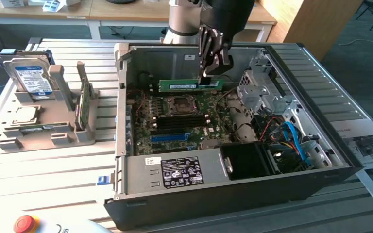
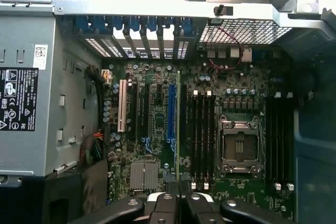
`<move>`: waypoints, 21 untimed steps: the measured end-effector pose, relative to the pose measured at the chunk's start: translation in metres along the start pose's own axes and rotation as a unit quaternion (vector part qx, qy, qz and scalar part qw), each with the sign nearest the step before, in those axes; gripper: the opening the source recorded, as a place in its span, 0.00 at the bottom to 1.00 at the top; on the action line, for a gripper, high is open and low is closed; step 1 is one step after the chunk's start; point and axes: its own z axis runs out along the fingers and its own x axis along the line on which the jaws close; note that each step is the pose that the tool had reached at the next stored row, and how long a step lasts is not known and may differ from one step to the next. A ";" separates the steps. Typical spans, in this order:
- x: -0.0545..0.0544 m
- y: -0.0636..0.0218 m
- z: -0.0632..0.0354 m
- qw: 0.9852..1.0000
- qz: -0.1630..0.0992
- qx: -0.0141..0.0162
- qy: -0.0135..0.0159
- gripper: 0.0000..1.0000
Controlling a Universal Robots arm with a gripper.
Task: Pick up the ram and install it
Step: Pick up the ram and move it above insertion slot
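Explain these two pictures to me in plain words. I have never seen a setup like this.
The machine is a robot arm ending in a gripper, a clamp with two fingers. One picture comes from a camera standing off the arm. The other comes from a camera on the arm's wrist, looking down into the work.

On the slatted table lies an open computer case with its green motherboard exposed. At the exterior view's left stands a grey rack holding a hard drive and other parts. A red button sits at the near edge.

The gripper is shut on the ram, a narrow green memory stick, held over the motherboard. In the wrist view the ram shows edge-on.
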 end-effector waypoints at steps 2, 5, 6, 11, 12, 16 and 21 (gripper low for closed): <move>0.000 0.0000 0.0000 1.000 0.000 0.000 0.000 0.12; -0.002 -0.0007 0.0002 1.000 0.000 0.000 0.000 0.12; -0.004 -0.0011 0.0006 1.000 0.000 0.000 0.000 0.12; -0.016 -0.0038 0.0027 1.000 0.001 0.000 0.000 0.12; -0.019 -0.0042 0.0031 1.000 0.001 0.000 0.000 0.12; -0.030 -0.0056 0.0043 1.000 0.001 0.000 0.000 0.12; -0.036 -0.0058 0.0044 1.000 0.001 0.000 0.000 0.12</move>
